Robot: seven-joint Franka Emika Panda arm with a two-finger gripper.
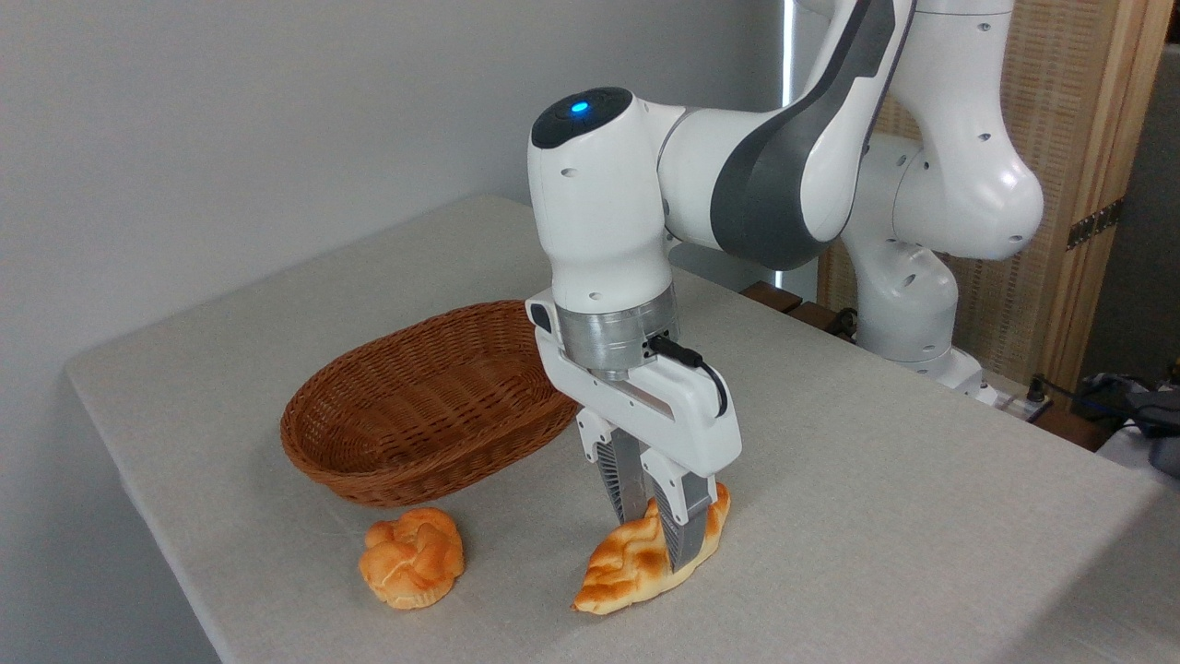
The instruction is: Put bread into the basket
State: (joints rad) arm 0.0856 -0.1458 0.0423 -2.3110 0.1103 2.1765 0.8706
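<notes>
Wicker first, from my left: the basket [426, 406] sits empty on the table, a round bun [412, 557] just in front of it. Right of that, my gripper [656, 533] is closing across the middle of the bread [619, 570], which lies on the cloth. It looks light and squashy, so I judge a mid-loaf hold sound.

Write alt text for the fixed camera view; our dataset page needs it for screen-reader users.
A white robot arm's gripper is closing around a braided loaf lying on a cloth-covered table. An empty oval wicker basket sits behind and to the left, with a small round bun in front of it.
</notes>
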